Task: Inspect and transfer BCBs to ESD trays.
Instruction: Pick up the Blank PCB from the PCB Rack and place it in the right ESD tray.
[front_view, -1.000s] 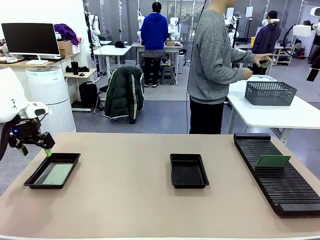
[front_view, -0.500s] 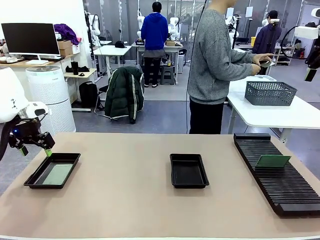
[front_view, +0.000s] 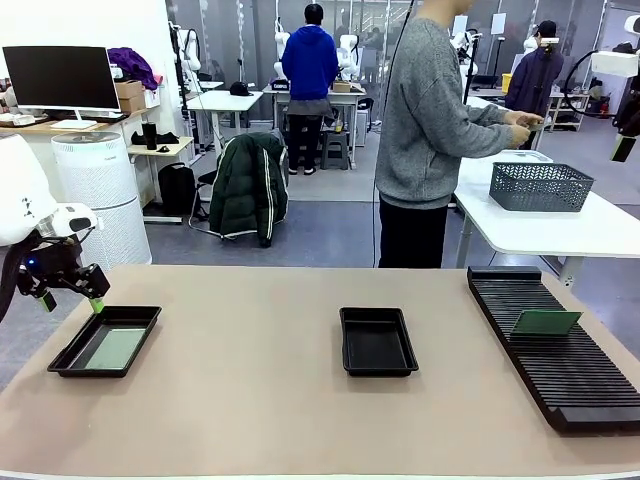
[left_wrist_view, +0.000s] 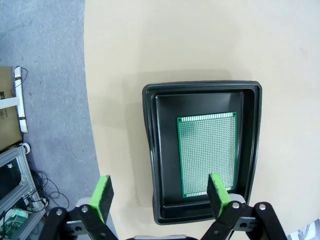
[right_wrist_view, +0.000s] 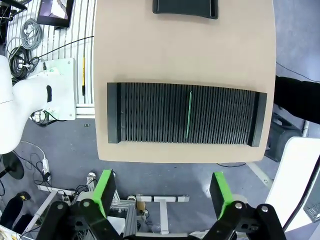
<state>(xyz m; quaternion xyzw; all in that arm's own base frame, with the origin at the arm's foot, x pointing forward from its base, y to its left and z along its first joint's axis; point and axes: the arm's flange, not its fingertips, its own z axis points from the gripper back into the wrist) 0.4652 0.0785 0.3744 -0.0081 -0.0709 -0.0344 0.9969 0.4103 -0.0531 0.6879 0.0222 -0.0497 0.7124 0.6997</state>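
Observation:
One BCB (front_view: 112, 348) lies flat in the left ESD tray (front_view: 60, 362). My left gripper (front_view: 70, 300) hovers open just above that tray's left side. In the left wrist view the gripper (left_wrist_view: 160, 195) straddles the tray's rim (left_wrist_view: 150, 150), and the BCB (left_wrist_view: 207, 152) lies on its floor, free of the fingers. The middle ESD tray (front_view: 377, 370) holds nothing. A second BCB (front_view: 545, 322) stands tilted in the slotted rack (front_view: 560, 385). My right gripper (right_wrist_view: 163, 189) hangs open high over the rack (right_wrist_view: 150, 113), and the BCB (right_wrist_view: 189, 115) shows there as a thin green line.
A person (front_view: 430, 120) stands beyond the far edge, turned toward a white side table with a grey mesh basket (front_view: 540, 186). The tan table (front_view: 250, 400) has wide bare areas between the trays and the rack. The right wrist view catches the middle tray (right_wrist_view: 185, 7) at its top edge.
The person's hands have moved a little over the side table. Both grippers, the trays and the boards stay where they were.

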